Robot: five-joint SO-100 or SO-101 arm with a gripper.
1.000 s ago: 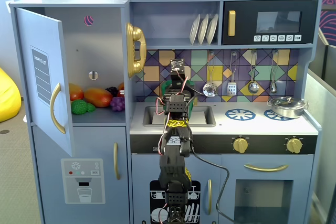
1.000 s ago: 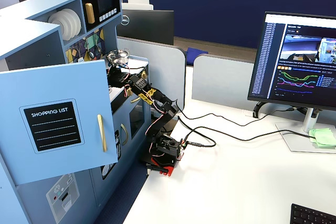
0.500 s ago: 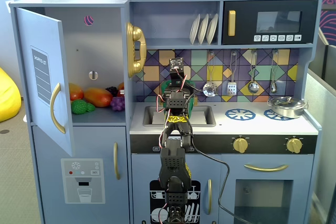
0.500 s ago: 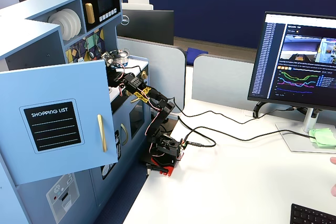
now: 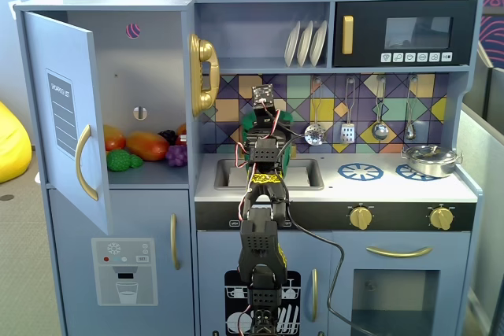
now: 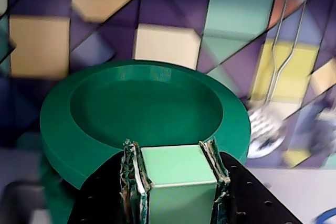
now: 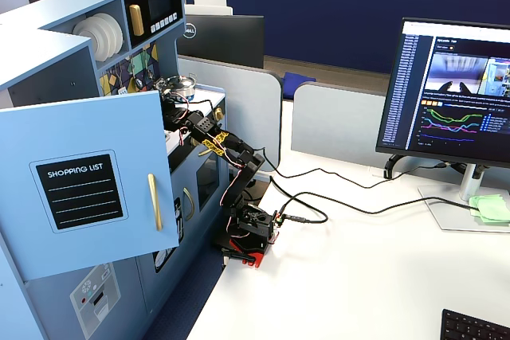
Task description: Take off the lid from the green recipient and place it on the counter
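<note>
In the wrist view my gripper [image 6: 170, 153] is shut on the light green tab [image 6: 176, 169] of the dark green lid [image 6: 142, 111]. The lid is a round disc with a raised rim; it sits level in front of the jaws with the tiled backsplash behind it. A blurred dark green shape below the lid's left edge [image 6: 55, 192] looks like the green recipient. In a fixed view the arm [image 5: 264, 186] reaches over the sink [image 5: 305, 172] in the white counter [image 5: 378, 188]. Green shows on both sides of the wrist [image 5: 285, 121]; the arm hides most of the pot and lid.
A silver pan [image 5: 429, 160] sits on the right burner ring; the left blue ring [image 5: 360, 171] is bare. Utensils [image 5: 313, 133] hang on the backsplash, and a skimmer [image 6: 262, 129] is close right of the lid. The fridge door [image 5: 67, 116] stands open at left.
</note>
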